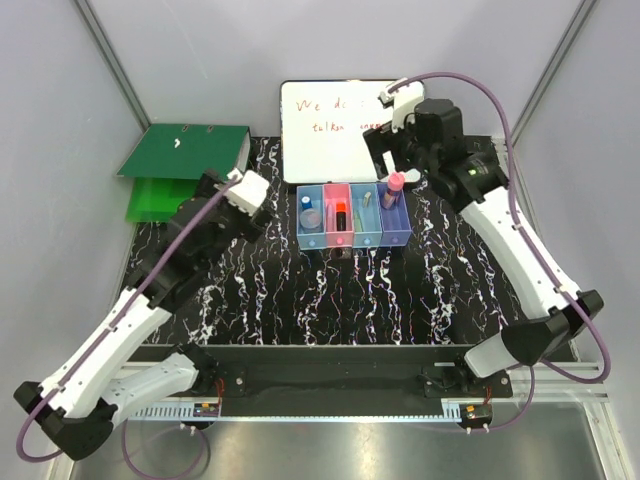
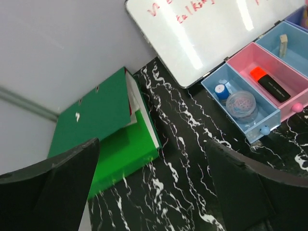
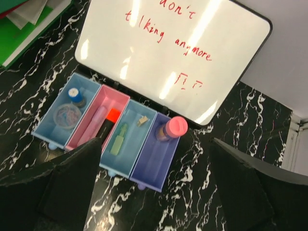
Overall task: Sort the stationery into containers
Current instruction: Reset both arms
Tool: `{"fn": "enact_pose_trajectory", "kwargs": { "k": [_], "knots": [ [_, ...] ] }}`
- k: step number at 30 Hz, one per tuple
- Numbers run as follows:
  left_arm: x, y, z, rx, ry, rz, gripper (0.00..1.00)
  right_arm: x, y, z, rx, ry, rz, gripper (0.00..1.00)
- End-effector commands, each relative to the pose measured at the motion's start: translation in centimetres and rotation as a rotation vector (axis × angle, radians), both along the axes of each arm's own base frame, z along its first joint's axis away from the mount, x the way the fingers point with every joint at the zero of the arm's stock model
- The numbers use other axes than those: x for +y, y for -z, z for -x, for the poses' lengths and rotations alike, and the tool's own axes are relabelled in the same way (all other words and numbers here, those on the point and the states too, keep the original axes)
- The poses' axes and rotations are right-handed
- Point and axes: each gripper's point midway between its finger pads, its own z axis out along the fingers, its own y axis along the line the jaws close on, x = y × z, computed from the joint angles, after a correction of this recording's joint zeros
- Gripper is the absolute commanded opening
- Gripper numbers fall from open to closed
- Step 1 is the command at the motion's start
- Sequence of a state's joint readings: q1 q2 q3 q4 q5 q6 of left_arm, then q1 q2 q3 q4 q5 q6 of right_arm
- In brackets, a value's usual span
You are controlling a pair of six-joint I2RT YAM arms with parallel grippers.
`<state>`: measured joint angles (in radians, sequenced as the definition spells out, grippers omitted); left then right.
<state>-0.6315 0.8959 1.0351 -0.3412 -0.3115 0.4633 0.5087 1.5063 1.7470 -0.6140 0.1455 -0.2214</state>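
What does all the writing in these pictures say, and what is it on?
"don't": whiteboard, red handwriting, top line; its start is cut off in the right wrist view.
"talking anymore": same board, second line.
Small red scribbles below that: not readable.
Pale print on the black marker: too small to read.

The surface (image 1: 300, 300) is black with white marble veining. The row of four joined bins (image 3: 149, 166) runs light blue, pink, light blue, purple-blue. The tube (image 3: 175, 127) has a pink cap. The ring binder (image 1: 185, 150) is green, and the whiteboard (image 1: 335, 120) is white with red writing.
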Motion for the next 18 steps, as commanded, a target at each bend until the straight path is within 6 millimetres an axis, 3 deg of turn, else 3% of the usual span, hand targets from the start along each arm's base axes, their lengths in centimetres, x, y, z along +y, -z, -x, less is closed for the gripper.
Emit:
{"fn": "enact_pose_trajectory", "kwargs": {
  "k": [1,3,6,10,18],
  "knots": [
    [3.4,-2.2,1.9,0.060,-0.177,0.162,0.99,-1.6,0.5,6.2,0.178,-0.059,0.036,1.00],
    [4.1,-0.3,3.0,0.144,-0.191,0.132,0.99,-2.8,1.6,9.2,0.240,-0.080,0.054,1.00],
    [4.9,0.9,4.4,0.185,-0.199,0.142,0.99,-5.4,2.1,11.4,0.216,-0.020,0.080,1.00],
    [7.6,0.7,5.7,0.159,-0.279,0.189,0.99,-7.8,1.1,13.0,0.130,0.050,0.068,1.00],
    [7.9,0.7,5.9,0.129,-0.280,0.197,0.99,-9.1,1.1,14.2,0.106,0.090,0.048,1.00]
  ]
}}
